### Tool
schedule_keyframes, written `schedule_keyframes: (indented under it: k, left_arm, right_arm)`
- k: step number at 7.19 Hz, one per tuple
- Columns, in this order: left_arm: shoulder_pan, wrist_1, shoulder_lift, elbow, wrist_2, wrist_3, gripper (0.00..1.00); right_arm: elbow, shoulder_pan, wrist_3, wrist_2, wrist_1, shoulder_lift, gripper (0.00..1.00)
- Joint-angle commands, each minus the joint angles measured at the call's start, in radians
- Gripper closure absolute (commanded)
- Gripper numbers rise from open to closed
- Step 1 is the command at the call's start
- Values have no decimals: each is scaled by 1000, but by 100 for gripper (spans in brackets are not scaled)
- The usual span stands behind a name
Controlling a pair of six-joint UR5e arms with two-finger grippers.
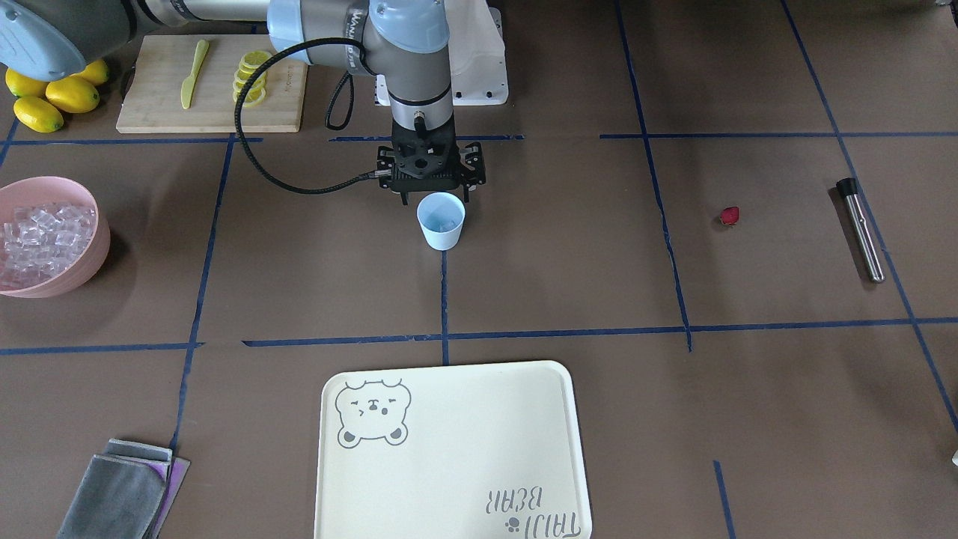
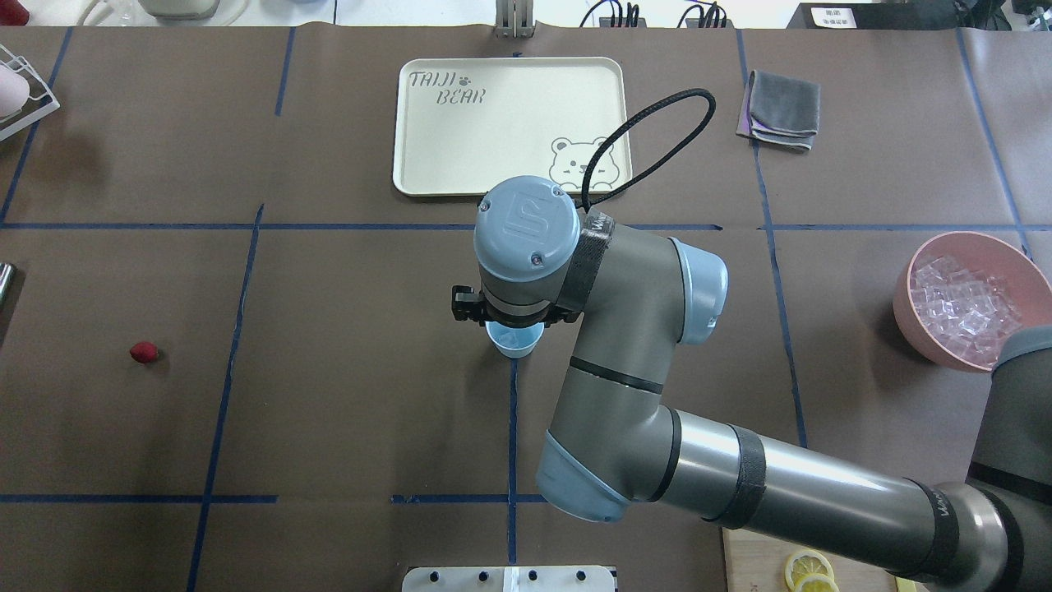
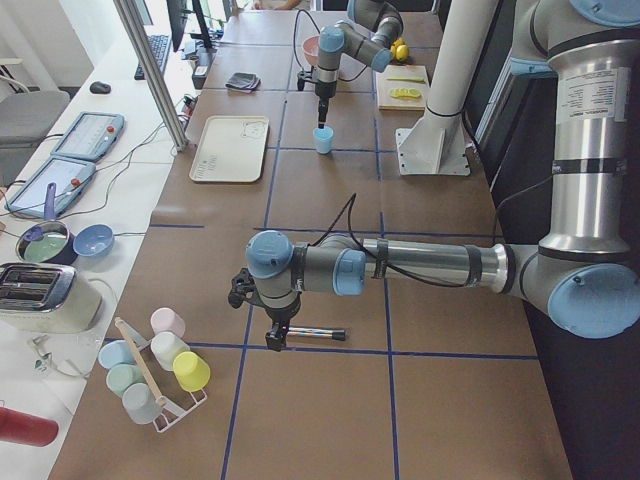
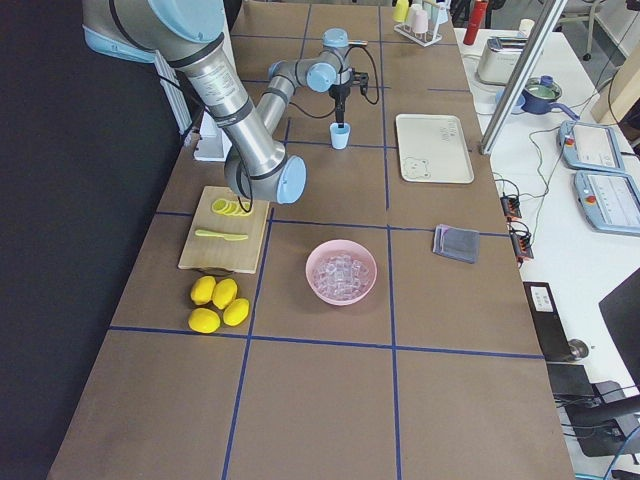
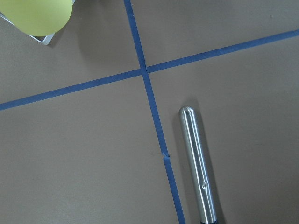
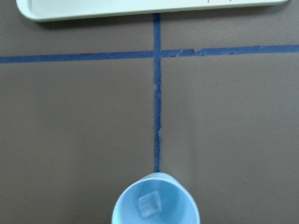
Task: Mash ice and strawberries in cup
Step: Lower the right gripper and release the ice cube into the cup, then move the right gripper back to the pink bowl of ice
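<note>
The light-blue cup (image 1: 441, 221) stands upright mid-table. In the right wrist view the cup (image 6: 155, 205) holds one clear ice cube (image 6: 149, 205). My right gripper (image 1: 436, 199) hangs just above and behind the cup's rim, its fingers spread and empty. More ice (image 1: 41, 243) fills the pink bowl (image 1: 90, 262). The small red strawberry (image 1: 730, 216) lies alone on the table, far from the cup. My left gripper (image 3: 276, 340) hovers over a steel muddler (image 5: 198, 168); I cannot tell whether it is open or shut.
A cream tray (image 1: 449, 449) lies across the table from the cup. A cutting board (image 1: 157, 105) with lemon slices and a knife, whole lemons (image 1: 52, 97), a grey cloth (image 1: 120, 494) and a rack of coloured cups (image 3: 160, 365) sit at the table's edges.
</note>
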Motion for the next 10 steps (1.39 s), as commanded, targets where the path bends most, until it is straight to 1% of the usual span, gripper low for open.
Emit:
schedule_keyframes:
  k: [1,2,4,6,7,8,9,10]
  left_arm:
    - [0,1,0,1,0,0,0]
    - [0,1,0,1,0,0,0]
    - [0,1,0,3,0,0,0]
    - [0,1,0,3,0,0,0]
    - [0,1,0,3,0,0,0]
    - [0,1,0,1,0,0,0]
    - [0,1,0,-2,0,0,0]
    - [0,1,0,-2,0,0,0]
  right_arm:
    - [153,148,-132,113,1,-168,1]
    - [221,233,-221,170,2,-266,1]
    - [313,398,-509,272,12,-498,1]
    - [327,569,-775,386,25,-666,1]
    - [326,629,-867,409,70,-753,1]
    - [326,653,-909,415,123,-834,1]
    - [317,655,-915,413,225,-914,1]
    - [282,655,-893,411,318,-973,2]
